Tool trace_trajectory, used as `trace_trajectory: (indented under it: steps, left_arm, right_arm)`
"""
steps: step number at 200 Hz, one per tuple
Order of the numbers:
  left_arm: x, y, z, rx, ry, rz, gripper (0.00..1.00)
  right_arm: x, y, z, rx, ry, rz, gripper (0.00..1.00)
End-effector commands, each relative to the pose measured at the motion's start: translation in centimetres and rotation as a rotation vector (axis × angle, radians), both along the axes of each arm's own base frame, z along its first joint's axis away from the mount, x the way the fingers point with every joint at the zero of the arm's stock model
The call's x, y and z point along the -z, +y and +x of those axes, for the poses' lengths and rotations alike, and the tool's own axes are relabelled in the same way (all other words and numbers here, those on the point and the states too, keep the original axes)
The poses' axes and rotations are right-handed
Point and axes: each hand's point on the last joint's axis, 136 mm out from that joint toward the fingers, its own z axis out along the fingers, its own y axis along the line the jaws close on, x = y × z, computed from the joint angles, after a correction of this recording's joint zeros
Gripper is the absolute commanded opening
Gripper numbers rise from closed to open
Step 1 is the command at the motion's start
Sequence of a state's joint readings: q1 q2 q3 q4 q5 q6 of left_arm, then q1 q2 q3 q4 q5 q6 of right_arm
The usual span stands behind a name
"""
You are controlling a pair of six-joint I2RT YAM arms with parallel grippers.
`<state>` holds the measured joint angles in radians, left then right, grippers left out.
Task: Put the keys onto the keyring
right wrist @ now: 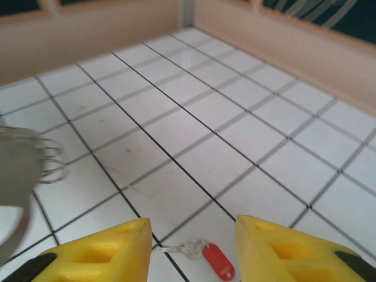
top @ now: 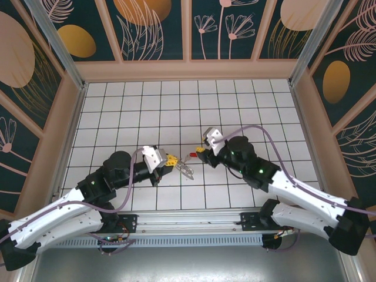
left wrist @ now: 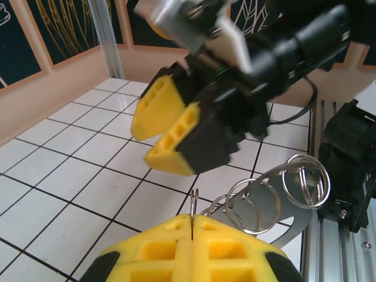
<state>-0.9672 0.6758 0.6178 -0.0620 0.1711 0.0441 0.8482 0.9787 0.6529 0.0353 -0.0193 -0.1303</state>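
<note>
Toward near-edge middle of table [right wrist: 235, 117]: left gripper [left wrist: 192, 222] clamps keyring [left wrist: 267, 200] aloft, steadied for threading; right gripper [right wrist: 191, 228], jaws parted and empty, hovers over key [right wrist: 212, 258] lying flat, probably awaiting pickup.

This looks like a robotics lab test cell, a boxed-in rig and not a lived-in room. The table [top: 117, 106] is a white surface ruled with a regular black grid, the kind used for placing things repeatably. It is closed on three sides by low beige walls [top: 188, 69] topped with printed panels [top: 155, 29] of dark teal with pale leaves, flowers and orange discs, held between bare metal posts [top: 56, 38]. Two white-and-black robot arms [top: 64, 214] [top: 299, 191] are bolted to a metal rail [top: 188, 226] along the near edge, and purple cables [top: 276, 147] loop over them.
</note>
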Motion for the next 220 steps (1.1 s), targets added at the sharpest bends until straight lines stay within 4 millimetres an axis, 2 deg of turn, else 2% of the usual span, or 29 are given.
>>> trace_trajectory:
  steps: [1,32,75,126,174,220]
  left_arm:
    - [-0.5,0.5,0.5,-0.050,0.028,-0.062,0.00]
    - [-0.3,1.2,0.5,-0.084,0.064,-0.078,0.00]
    - [-0.1,1.7,0.5,-0.105,0.100,-0.096,0.00]
    - [-0.1,1.9,0.4,-0.113,0.117,-0.117,0.00]
    - [0.2,2.4,0.5,-0.135,0.129,-0.120,0.00]
    - [0.3,2.2,0.6,-0.137,0.125,-0.113,0.00]
  right_arm:
    - [0.8,0.1,1.4,0.050,0.099,0.037,0.41]
    - [4.5,1.4,2.1,0.020,0.197,0.005,0.42]
    - [9.6,1.7,3.3,0.035,0.315,-0.061,0.42]
    - [13.3,3.3,5.1,0.023,0.423,-0.142,0.50]
    - [15.9,4.8,6.0,-0.025,0.445,-0.239,0.50]
    - [18.2,5.1,4.8,-0.081,0.482,-0.333,0.46]
